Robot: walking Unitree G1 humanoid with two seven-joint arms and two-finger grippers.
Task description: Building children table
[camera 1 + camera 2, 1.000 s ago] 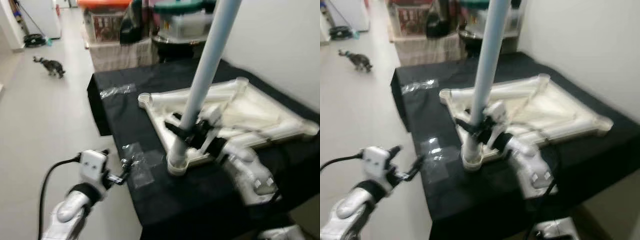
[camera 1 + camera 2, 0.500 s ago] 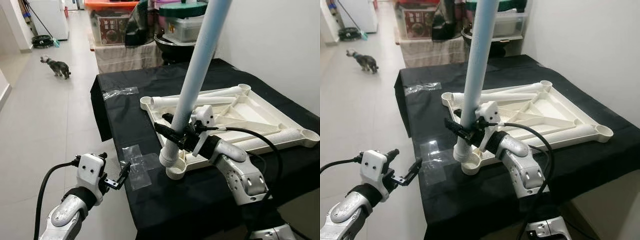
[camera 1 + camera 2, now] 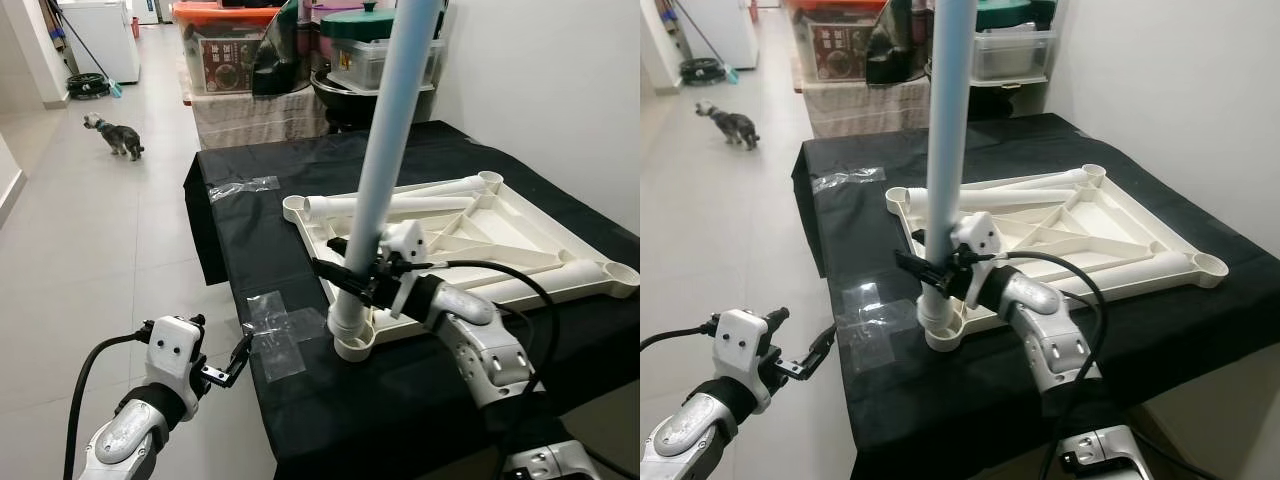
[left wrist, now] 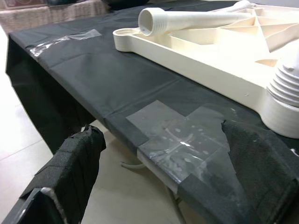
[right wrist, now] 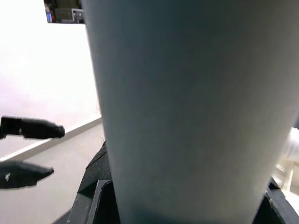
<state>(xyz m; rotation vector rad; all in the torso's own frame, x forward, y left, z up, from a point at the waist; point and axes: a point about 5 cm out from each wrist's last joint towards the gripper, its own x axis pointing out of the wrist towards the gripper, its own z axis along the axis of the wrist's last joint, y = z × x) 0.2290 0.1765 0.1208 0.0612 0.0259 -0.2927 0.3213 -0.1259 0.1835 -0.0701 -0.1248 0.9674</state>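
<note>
A white children's table top (image 3: pixel 470 226) lies upside down on a black-covered table. My right gripper (image 3: pixel 345 279) is shut on a long pale blue leg (image 3: pixel 386 165) and holds it almost upright. The leg's ribbed lower end (image 4: pixel 288 87) sits at the near-left corner socket (image 3: pixel 354 346). In the right wrist view the leg (image 5: pixel 187 102) is pressed close between the jaws. A second, white leg (image 3: pixel 400 205) lies across the far-left part of the top. My left gripper (image 3: pixel 222 350) hangs open over the floor, just off the table's near-left edge, holding nothing.
Clear tape patches (image 3: pixel 280 330) stick to the black cloth (image 3: pixel 250 240) near the socket and farther back. Storage boxes (image 3: pixel 230 60) and pots stand behind the table. A small dog (image 3: pixel 115 135) stands on the tiled floor at far left. A wall runs along the right.
The blue leg has gone from tilted to nearly upright, and its lower end has dropped onto the corner socket. The left arm has shifted slightly. The camera has steadied.
</note>
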